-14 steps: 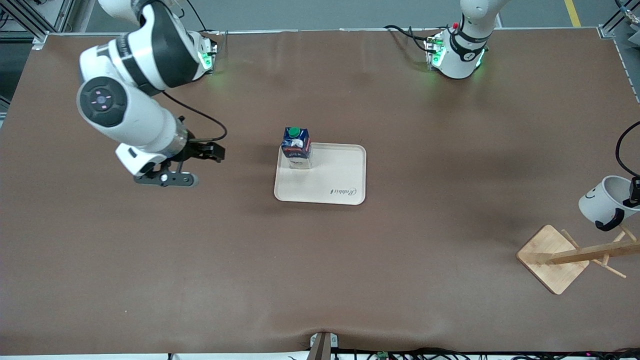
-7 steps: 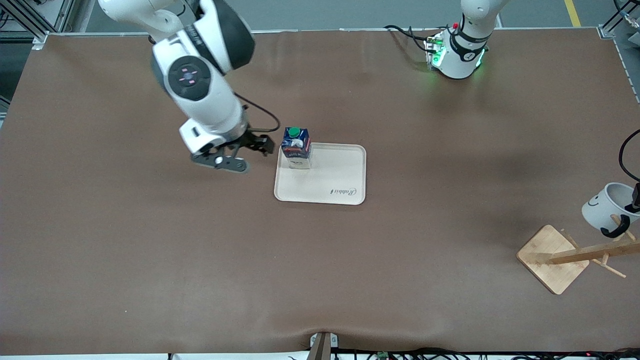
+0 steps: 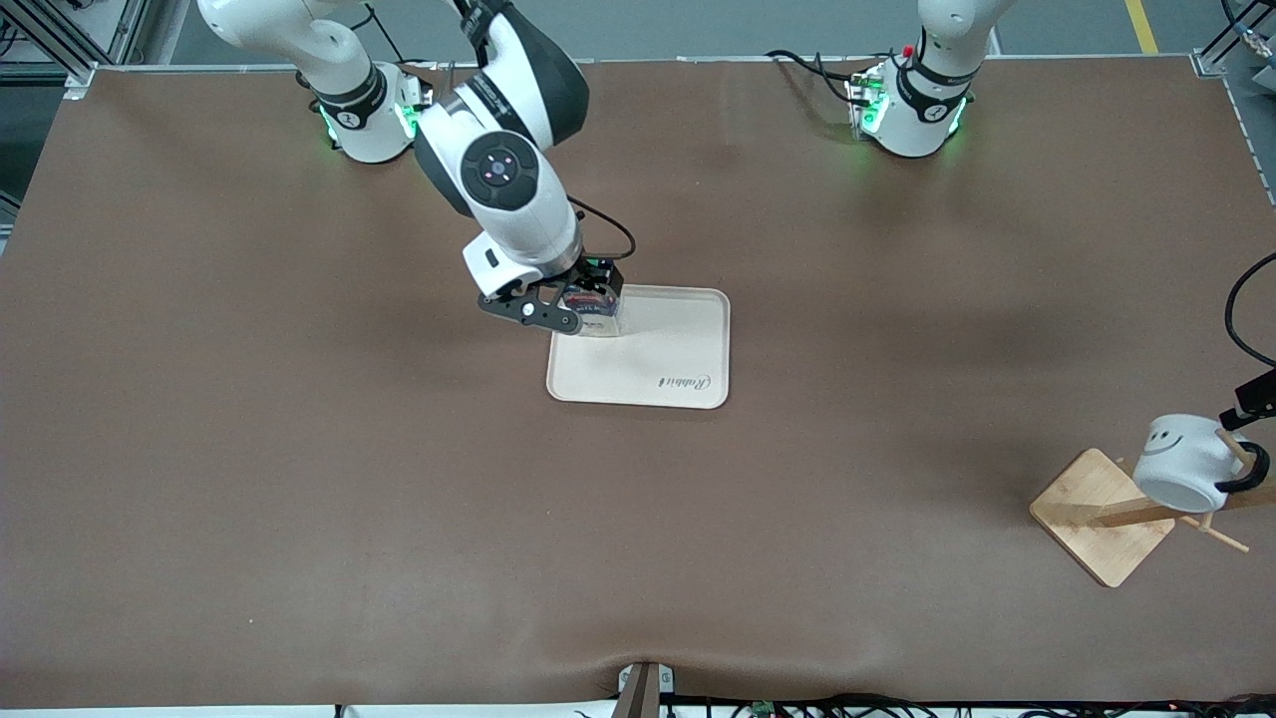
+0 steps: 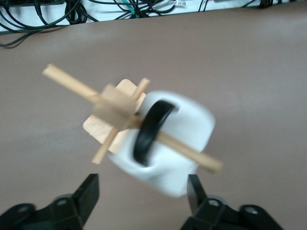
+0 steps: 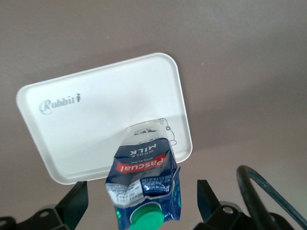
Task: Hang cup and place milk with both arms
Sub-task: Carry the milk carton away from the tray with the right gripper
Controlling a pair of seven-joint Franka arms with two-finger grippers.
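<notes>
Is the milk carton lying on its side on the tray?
No, the milk carton stands upright on a corner of the tray.

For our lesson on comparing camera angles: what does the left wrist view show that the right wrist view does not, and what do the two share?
Only the left wrist view shows the cup hanging by its black handle on a peg of the wooden rack, with the left gripper open and apart from it. Only the right wrist view shows the milk standing in a corner of the tray, between the open fingers of the right gripper, which do not visibly touch it. Both show the brown table and an open gripper.
</notes>
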